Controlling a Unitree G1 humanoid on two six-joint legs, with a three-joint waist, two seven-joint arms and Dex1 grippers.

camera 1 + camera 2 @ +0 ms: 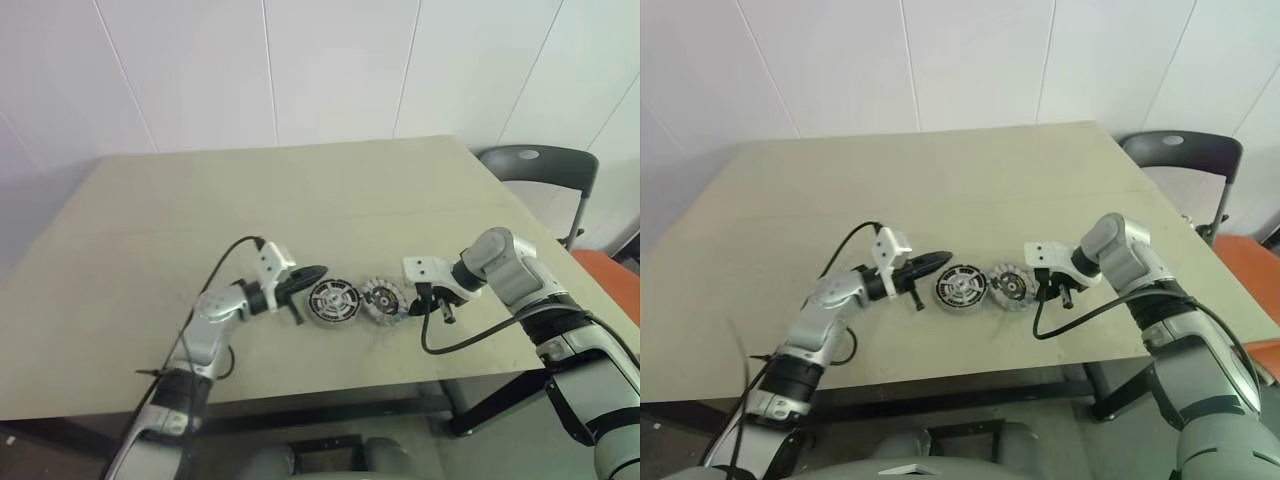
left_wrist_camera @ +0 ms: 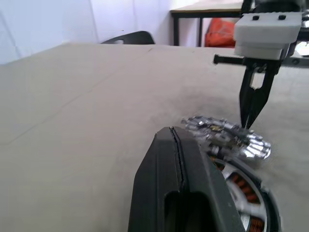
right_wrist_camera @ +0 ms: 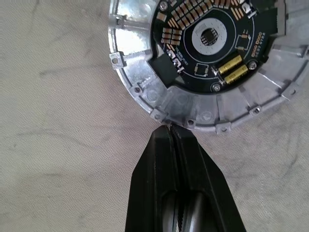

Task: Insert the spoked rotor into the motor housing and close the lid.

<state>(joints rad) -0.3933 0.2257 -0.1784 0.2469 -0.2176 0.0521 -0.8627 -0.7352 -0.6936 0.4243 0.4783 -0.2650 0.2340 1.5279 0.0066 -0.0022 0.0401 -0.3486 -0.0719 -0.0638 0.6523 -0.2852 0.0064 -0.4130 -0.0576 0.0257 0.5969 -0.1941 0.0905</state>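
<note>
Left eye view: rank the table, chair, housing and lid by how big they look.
1. table, by far the largest.
2. chair, partly hidden behind the table's corner.
3. housing and lid: they lie side by side and look about alike, so they are not ranked.

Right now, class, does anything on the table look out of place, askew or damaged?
Nothing looks spilled or damaged. The lid lies off the motor housing, beside it on the table, circuit board facing up.
</note>
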